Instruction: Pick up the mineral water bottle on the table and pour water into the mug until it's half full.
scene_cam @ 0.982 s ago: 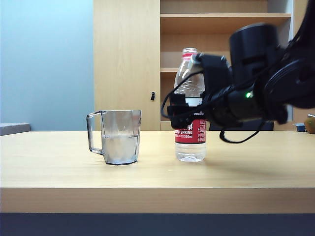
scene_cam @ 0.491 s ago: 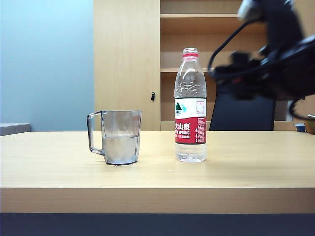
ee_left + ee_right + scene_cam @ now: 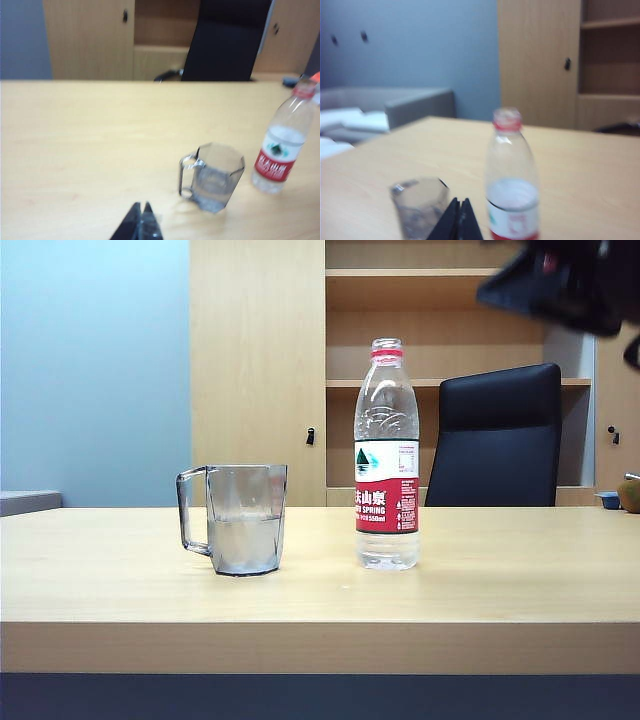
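Mineral water bottle (image 3: 387, 455) stands upright on the table (image 3: 320, 590) beside the half-filled mug (image 3: 240, 518); right gripper (image 3: 458, 220) is nearer, left gripper (image 3: 141, 223) farther, both closed, empty.

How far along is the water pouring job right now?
Looks finished: the mug holds water to about half, and the bottle stands upright on the table beside it, uncapped. Nothing in hand: the left gripper and right gripper are both shut and empty, off the table. Nothing obvious is left.
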`<state>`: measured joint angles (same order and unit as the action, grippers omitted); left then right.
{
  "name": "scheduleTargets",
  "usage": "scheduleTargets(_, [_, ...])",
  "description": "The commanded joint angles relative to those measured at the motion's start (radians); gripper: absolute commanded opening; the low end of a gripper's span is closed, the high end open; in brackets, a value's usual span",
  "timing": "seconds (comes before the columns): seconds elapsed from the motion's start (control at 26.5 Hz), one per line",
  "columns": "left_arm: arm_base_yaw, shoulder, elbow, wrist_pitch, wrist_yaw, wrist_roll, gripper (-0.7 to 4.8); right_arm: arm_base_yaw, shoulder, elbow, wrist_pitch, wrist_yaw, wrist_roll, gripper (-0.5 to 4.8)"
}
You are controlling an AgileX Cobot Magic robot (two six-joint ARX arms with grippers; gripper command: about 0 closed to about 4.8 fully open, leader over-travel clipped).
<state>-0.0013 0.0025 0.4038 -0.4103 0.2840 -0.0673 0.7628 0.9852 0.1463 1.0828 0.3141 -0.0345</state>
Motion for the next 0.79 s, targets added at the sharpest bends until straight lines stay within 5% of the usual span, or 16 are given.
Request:
scheduleTargets(0.04, [0.0, 0.001, -0.082, 0.099, 0.0, 0.006, -0.06, 0.058, -0.03, 0.002, 0.027, -0.002, 0.001, -0.08])
scheduleTargets(0.34, [0.0, 0.001, -0.285, 0.291, -0.077, -0.027, -0.06, 0.189, -0.048, 0.002, -0.005, -0.002, 0.001, -0.08])
scheduleTargets(0.53, [0.0, 0.001, -0.384, 0.348, -0.189, -0.038, -0.06, 0.197, -0.043, 0.002, -0.172, -0.002, 0.0, -0.08])
scheduleTargets(0.79, [0.0, 0.001, -0.394, 0.266, -0.194, -0.038, -0.06, 0.199, -0.042, 0.002, -0.307, -0.001, 0.005, -0.08])
